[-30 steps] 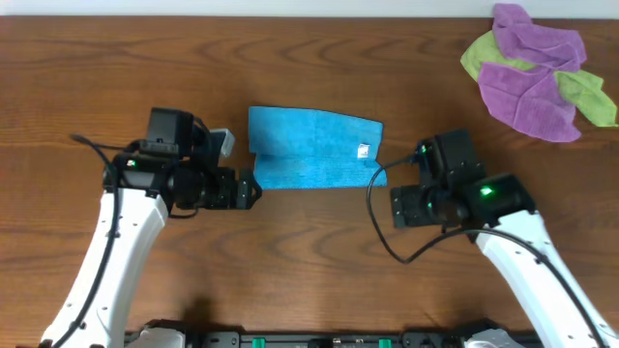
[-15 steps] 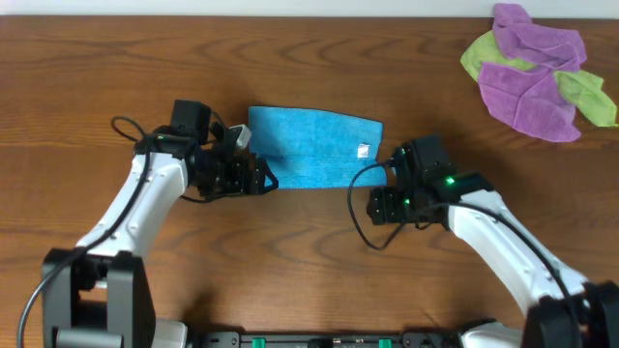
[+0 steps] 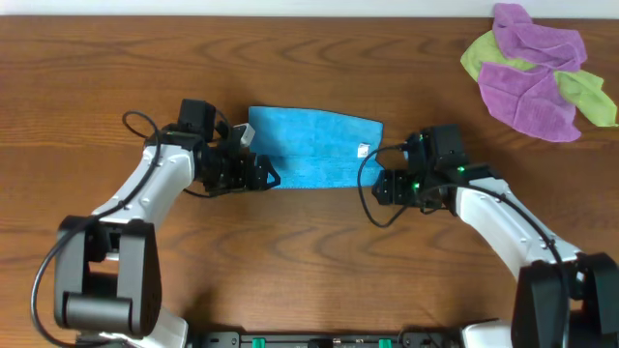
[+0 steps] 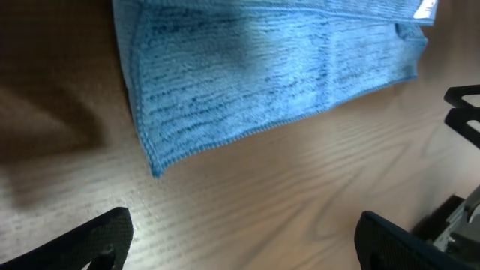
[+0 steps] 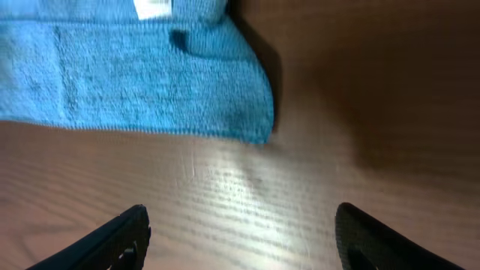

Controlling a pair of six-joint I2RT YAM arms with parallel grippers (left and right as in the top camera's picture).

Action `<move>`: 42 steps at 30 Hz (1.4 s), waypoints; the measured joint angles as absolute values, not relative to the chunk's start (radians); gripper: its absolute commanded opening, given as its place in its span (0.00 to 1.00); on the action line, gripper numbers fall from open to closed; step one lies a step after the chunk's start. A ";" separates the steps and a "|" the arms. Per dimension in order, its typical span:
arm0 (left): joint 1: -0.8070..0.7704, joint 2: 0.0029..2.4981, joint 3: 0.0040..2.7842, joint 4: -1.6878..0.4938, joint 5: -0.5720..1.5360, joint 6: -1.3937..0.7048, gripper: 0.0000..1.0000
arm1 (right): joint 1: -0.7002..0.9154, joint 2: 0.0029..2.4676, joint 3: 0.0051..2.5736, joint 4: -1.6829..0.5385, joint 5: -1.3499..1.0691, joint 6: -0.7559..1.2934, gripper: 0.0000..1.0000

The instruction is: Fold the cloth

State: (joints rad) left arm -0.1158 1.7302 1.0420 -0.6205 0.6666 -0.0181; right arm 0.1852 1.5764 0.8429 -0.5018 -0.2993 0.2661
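The cloth (image 3: pixel 314 150) is sky-blue and lies as a flat, wide rectangle on the wooden table, its white tag (image 3: pixel 364 150) near the right end. My left gripper (image 3: pixel 264 178) sits at the cloth's near-left corner, open, with only bare wood between its fingers. In the left wrist view the cloth (image 4: pixel 262 75) lies just beyond the left gripper (image 4: pixel 244 241). My right gripper (image 3: pixel 379 186) is open by the near-right corner. The right wrist view shows the cloth (image 5: pixel 150 82) and tag (image 5: pixel 152 9) ahead of the right gripper (image 5: pixel 240 240), nothing held.
A heap of purple and lime-green cloths (image 3: pixel 534 72) lies at the back right corner of the table. The right arm's dark fingertips (image 4: pixel 465 112) show at the edge of the left wrist view.
Both arms have swung in toward the cloth: the left gripper to its near-left corner, the right gripper up to its near-right corner. The cloth has not moved.
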 measured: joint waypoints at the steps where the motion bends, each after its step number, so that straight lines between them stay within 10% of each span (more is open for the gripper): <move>1: -0.113 1.739 1.042 -0.617 0.667 -0.018 0.96 | 0.183 1.588 0.843 -0.490 -0.305 0.266 0.78; 17: -0.081 1.848 1.042 -0.520 0.704 -0.025 1.00 | 0.173 1.719 0.850 -0.346 -0.398 0.263 0.66; 25: -0.081 1.876 1.042 -0.487 0.744 -0.038 0.71 | 0.172 1.757 0.864 -0.300 -0.445 0.269 0.50; 28: -0.081 1.878 1.042 -0.470 0.745 -0.058 0.52 | 0.171 1.783 0.870 -0.286 -0.457 0.281 0.03; 35: -0.081 1.878 1.042 -0.467 0.749 -0.093 0.06 | 0.169 1.806 0.871 -0.287 -0.475 0.296 0.01; 42: -0.081 1.878 1.042 -0.469 0.749 -0.121 0.06 | 0.169 1.807 0.871 -0.289 -0.482 0.298 0.01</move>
State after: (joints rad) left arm -0.0811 1.8778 1.0416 -0.4690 0.7494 -0.1215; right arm 0.1692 1.8069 0.8711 -0.2893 -0.4820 0.2981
